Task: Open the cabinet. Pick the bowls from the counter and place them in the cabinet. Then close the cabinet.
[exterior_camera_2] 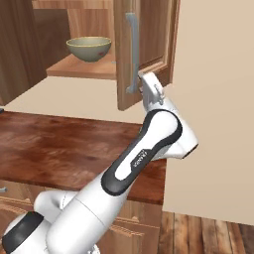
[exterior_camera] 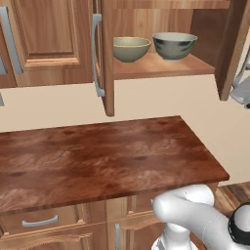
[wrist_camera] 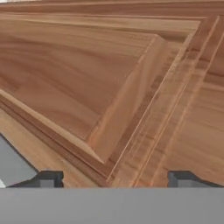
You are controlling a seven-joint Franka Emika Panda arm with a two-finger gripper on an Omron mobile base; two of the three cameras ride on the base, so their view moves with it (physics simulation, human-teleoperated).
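Right now my end effector (wrist_camera: 114, 178) sits hard up against the raised-panel face of the cabinet's right-hand door (exterior_camera_2: 146, 44), its two dark tips spread wide apart at the bottom of the hand view with nothing between them but wood. In the right base view my wrist is at the middle of the frame, just beside the lower end of the long grey bar handle (exterior_camera_2: 132, 52); I cannot tell whether anything actually touches it.

Judging from this, the risk is in the closing push. If I press on the panel too near the hinge side, the door may barely swing, or my fingers may slide off the bevel. If I close on the handle off-centre, I could slip or tug the door further open. Swinging wide, my elbow could also brush the tabletop (exterior_camera: 97, 156) edge.

Both bowls already stand on the cabinet (exterior_camera: 161, 68) shelf, in the upper middle of the left base view: the beige-olive bowl (exterior_camera: 131, 49) with a yellowish rim on the left, the grey-green bowl (exterior_camera: 174, 46) just beside it on the right, upright and near each other. The left door (exterior_camera: 102, 53) also stands open, edge-on, so two doors remain to shut.
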